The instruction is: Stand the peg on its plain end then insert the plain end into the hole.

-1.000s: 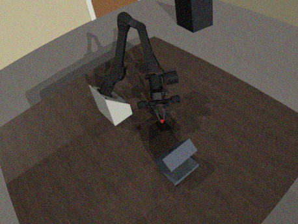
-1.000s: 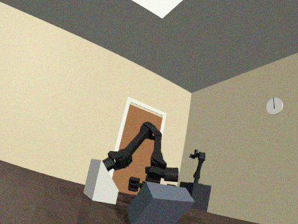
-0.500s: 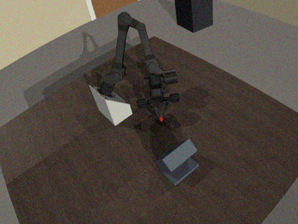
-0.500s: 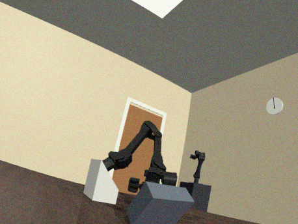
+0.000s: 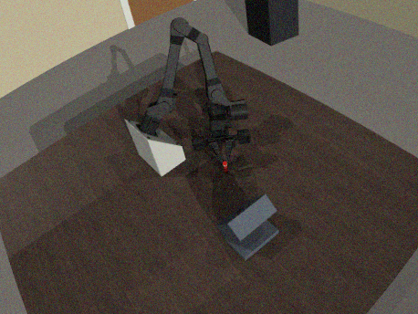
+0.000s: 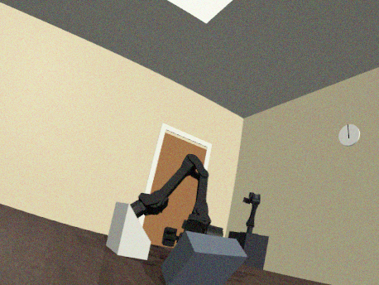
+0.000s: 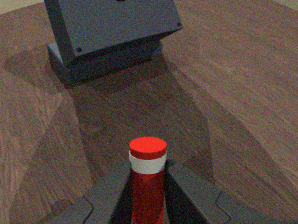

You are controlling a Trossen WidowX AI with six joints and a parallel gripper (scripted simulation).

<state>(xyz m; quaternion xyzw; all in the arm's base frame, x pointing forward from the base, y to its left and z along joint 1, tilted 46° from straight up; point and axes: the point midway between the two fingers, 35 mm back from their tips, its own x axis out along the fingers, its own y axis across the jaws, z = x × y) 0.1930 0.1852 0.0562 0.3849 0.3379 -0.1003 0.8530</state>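
The red peg (image 5: 224, 169) (image 7: 148, 146) has a white band near its upper end. My gripper (image 5: 225, 164) (image 7: 147, 169) is shut on the peg below the band, with the banded end sticking out towards the wrist camera. The peg looks roughly upright in the top view. Its plain end is hidden in the wrist view, and I cannot tell whether it touches the table. The blue-grey sloped panel (image 5: 253, 217) (image 6: 217, 246) (image 7: 120, 27) stands apart from the peg. Part of its dark hole (image 7: 120, 0) shows at the wrist view's top edge. In the exterior view the peg is hidden.
A white wedge-shaped block (image 5: 167, 156) (image 6: 134, 242) stands at the arm's base, to the left of the gripper in the top view. The panel's flat foot (image 5: 248, 248) (image 7: 75, 73) rests on the brown wooden table (image 5: 137, 256). A dark box (image 5: 283, 23) stands beyond the table.
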